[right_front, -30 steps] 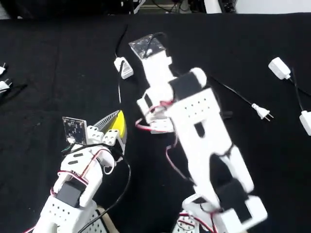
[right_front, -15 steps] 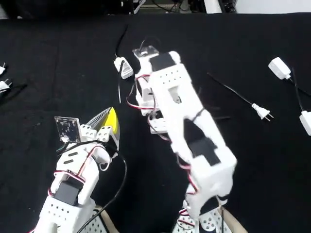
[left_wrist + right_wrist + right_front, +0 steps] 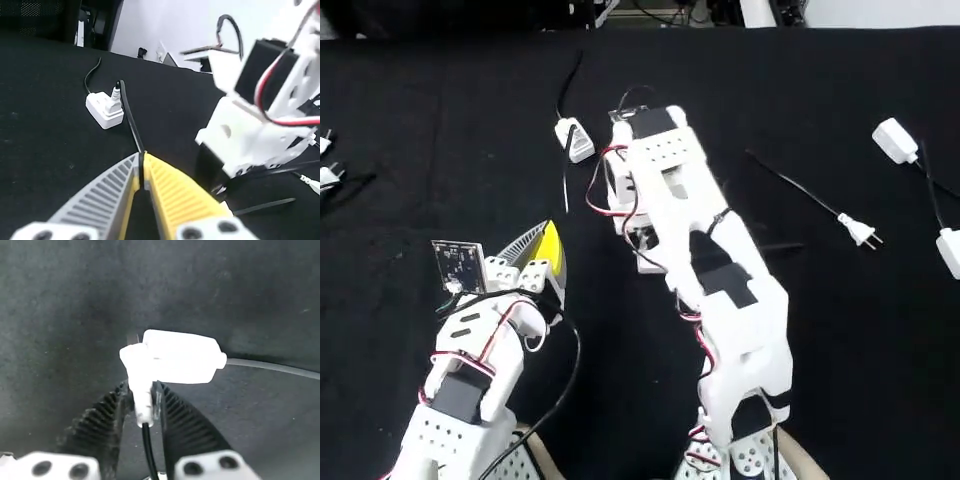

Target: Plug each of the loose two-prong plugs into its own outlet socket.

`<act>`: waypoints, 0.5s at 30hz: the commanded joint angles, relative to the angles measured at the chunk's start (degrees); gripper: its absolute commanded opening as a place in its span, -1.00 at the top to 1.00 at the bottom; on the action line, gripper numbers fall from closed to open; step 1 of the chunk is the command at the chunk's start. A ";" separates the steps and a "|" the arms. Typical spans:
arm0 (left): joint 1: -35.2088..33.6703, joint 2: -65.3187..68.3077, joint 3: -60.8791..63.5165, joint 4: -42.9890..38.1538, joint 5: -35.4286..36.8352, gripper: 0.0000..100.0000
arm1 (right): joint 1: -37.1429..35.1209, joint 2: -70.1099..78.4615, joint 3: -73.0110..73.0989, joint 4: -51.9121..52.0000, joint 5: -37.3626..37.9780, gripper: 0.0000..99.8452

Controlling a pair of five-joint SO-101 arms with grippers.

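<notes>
Surface: table under black cloth; white wall behind it in the left wrist view.

Left gripper: I see it left of centre in the high view. The yellow and grey fingers are pinched almost together, with a thin black cord lying beyond the tips. In the high view the cord runs up the frame to the socket at upper centre. The left wrist view shows that socket lying on the cloth with a seated plug on the cord's end.

Right arm: it stretches up the middle of the high view, and its wrist is bent down toward the cloth.

Right gripper: the two black ribbed fingers are closed in on a white plug, one on each side of its body. A black lead leaves the plug between them. The plug's head touches one end of a white block lying flat on the cloth. I cannot tell whether the prongs are inside it. A pale lead leaves the block's other end.

At the right of the high view a loose plug lies on its black cord, well apart from both arms. Two white adapters sit at the right edge.
</notes>
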 commanded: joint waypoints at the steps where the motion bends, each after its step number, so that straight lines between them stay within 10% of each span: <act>1: -0.13 -0.26 0.75 -0.26 -0.18 0.94 | 0.44 -5.93 -2.42 1.32 -1.85 0.98; 15: -0.22 -0.26 0.75 -0.26 -0.18 0.94 | 0.79 -9.80 8.75 1.32 -0.88 0.97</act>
